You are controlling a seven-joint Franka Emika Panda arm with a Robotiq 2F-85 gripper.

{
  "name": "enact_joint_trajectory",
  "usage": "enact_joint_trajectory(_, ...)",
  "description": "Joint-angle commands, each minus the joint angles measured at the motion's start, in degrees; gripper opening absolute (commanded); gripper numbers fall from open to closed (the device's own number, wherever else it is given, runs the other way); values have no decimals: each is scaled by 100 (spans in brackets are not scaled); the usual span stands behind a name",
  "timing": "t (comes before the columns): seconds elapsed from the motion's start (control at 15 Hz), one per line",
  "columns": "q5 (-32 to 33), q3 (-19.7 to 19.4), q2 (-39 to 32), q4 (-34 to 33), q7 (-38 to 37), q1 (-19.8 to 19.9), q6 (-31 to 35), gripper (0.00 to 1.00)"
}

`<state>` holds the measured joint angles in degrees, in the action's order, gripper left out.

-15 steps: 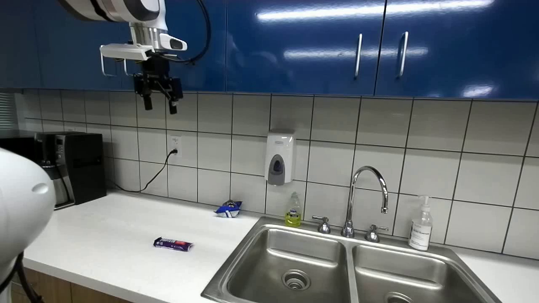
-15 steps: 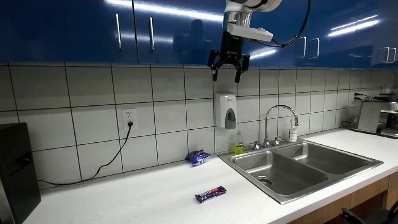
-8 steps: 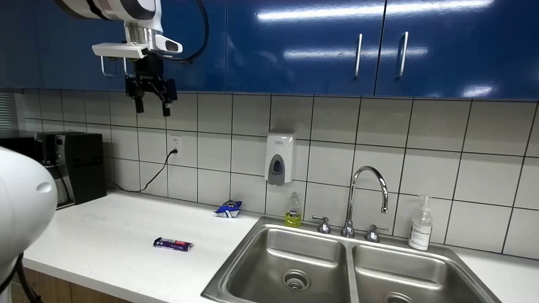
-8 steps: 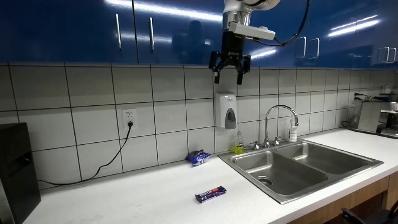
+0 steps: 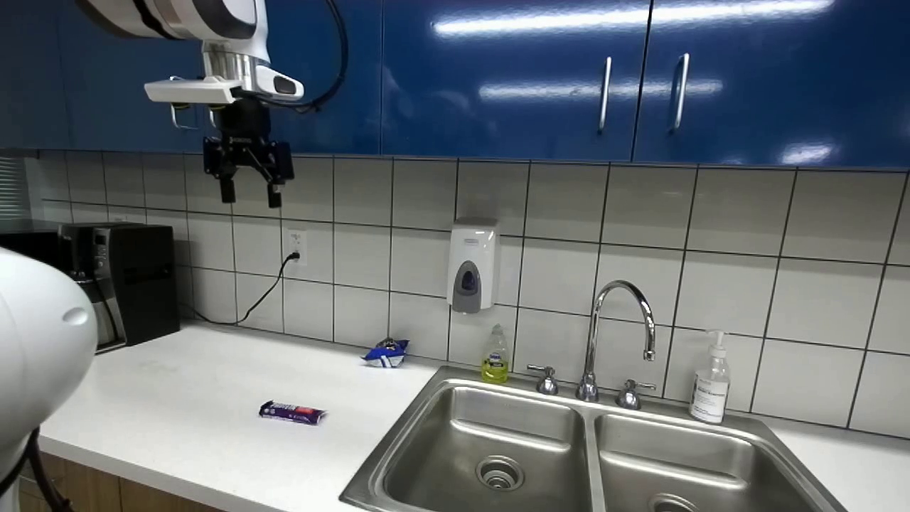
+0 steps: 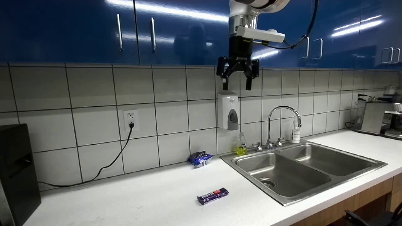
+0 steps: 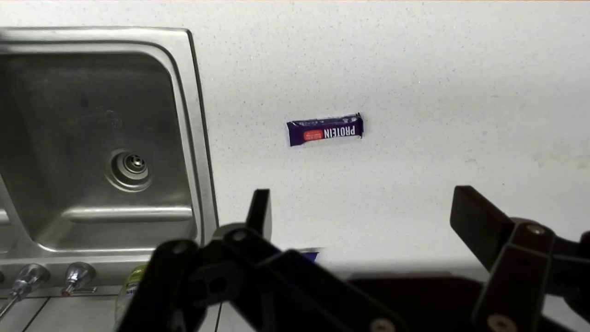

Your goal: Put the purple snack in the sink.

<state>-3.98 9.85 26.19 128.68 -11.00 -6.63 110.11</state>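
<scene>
The purple snack is a dark purple bar with a red patch. It lies flat on the white counter, left of the sink in both exterior views. In the wrist view it lies above the fingertips in the picture. The steel double-basin sink shows in both exterior views, and part of it shows at the left of the wrist view. My gripper is high above the counter, pointing down. Its fingers are wide apart with nothing between them in the wrist view.
A blue packet sits against the tiled wall, mostly hidden by a finger in the wrist view. A yellow soap bottle and the faucet stand at the sink's back. Blue cabinets hang above, behind the gripper.
My gripper has moved left and down in an exterior view, and down and slightly right in an exterior view. It stays open. The snack has not moved.
</scene>
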Motion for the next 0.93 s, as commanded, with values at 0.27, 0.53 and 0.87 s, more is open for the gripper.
enact_joint_trajectory(0.27,128,69,-127,950,-86,21,487,100)
enact_joint_trajectory(0.53,191,52,-457,1329,-33,40,1282,100)
enact_joint_trajectory(0.87,299,-15,-1383,1539,5,74,2768,100)
